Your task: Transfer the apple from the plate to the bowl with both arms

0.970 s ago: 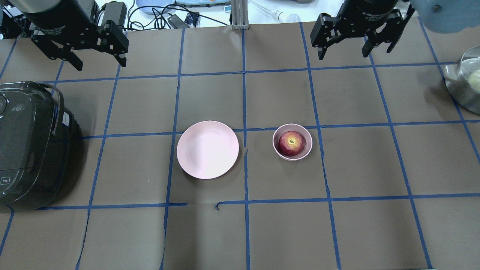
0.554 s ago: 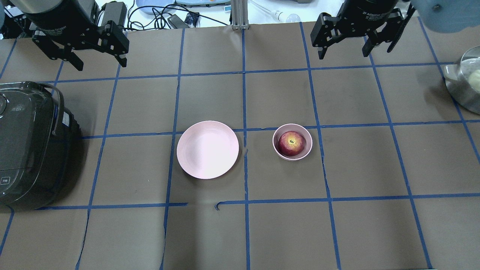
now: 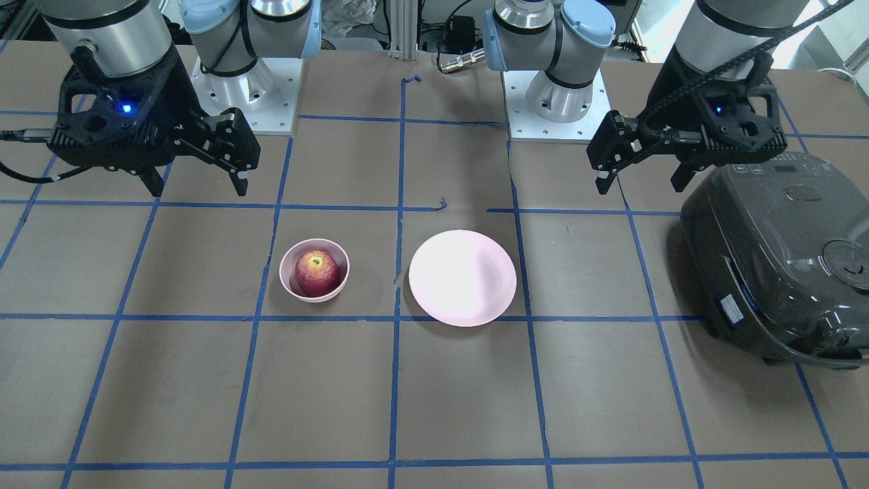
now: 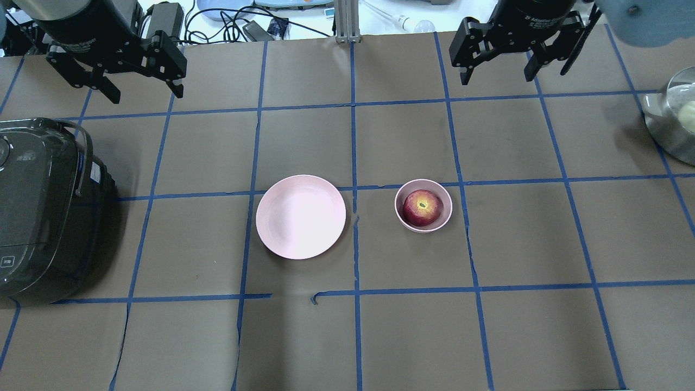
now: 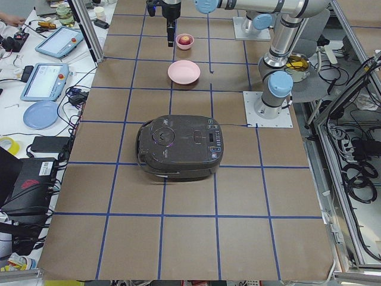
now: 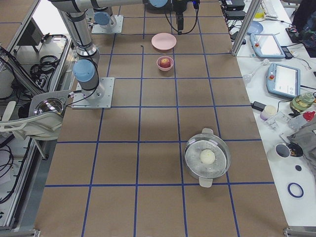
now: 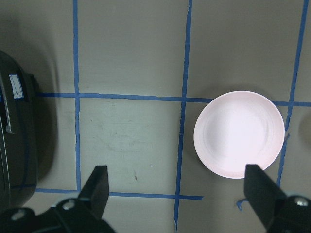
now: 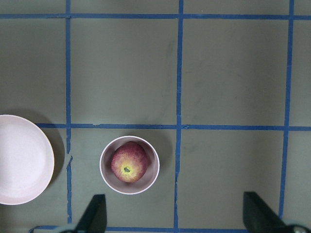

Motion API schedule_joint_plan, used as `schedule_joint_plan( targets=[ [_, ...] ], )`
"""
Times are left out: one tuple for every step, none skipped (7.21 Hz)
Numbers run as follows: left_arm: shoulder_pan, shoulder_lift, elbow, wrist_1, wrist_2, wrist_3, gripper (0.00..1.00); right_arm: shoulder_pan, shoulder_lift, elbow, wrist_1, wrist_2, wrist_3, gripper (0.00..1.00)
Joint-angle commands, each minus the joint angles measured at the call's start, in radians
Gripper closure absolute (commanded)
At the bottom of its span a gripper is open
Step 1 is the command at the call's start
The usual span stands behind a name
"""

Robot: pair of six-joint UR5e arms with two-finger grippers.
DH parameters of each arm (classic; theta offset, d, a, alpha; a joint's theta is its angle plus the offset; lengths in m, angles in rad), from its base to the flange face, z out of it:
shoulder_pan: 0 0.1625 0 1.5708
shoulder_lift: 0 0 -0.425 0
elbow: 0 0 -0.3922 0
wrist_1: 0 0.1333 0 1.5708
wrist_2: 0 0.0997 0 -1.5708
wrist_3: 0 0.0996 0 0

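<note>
The red apple [image 4: 422, 207] sits inside the small pink bowl [image 4: 440, 223], stem dimple up. The wide pink plate [image 4: 301, 216] lies empty just left of the bowl. My left gripper [image 4: 145, 93] hangs open and empty high over the table's far left, well away from the plate. My right gripper [image 4: 497, 80] hangs open and empty high over the far right, well away from the bowl. The left wrist view shows the plate [image 7: 239, 134] beyond my open gripper [image 7: 177, 194]. The right wrist view shows the apple [image 8: 129, 162] in the bowl [image 8: 146, 182].
A dark rice cooker [image 4: 43, 212] stands at the left edge of the table. A steel pot [image 4: 676, 117] holding a pale round thing stands at the right edge. Cables and devices lie beyond the far table edge.
Both grippers have stayed still and open. The apple, bowl and plate have not moved.
</note>
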Motion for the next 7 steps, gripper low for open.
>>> schedule_joint_plan(
  targets=[
    [0.003, 0.001, -0.002, 0.002, 0.001, -0.002, 0.00, 0.000, 0.000, -0.002, 0.001, -0.001, 0.001, 0.00],
    [0.003, 0.003, -0.003, 0.016, 0.001, -0.002, 0.00, -0.001, 0.000, -0.002, 0.001, -0.001, 0.001, 0.00],
    [0.003, 0.003, -0.008, 0.017, 0.003, 0.002, 0.00, -0.001, 0.000, -0.002, 0.001, -0.001, 0.001, 0.00],
    [0.003, 0.004, -0.011, 0.017, 0.003, 0.004, 0.00, -0.001, 0.000, 0.000, 0.001, -0.002, 0.002, 0.00],
    [0.003, 0.004, -0.011, 0.031, 0.003, 0.005, 0.00, -0.001, 0.000, 0.000, 0.003, -0.004, 0.002, 0.00],
    [0.003, 0.009, -0.017, 0.040, 0.003, 0.010, 0.00, -0.001, 0.000, 0.000, 0.001, -0.002, 0.002, 0.00],
    [0.003, 0.009, -0.020, 0.040, 0.001, 0.011, 0.00, -0.001, 0.000, 0.000, 0.003, -0.004, 0.002, 0.00]
  ],
)
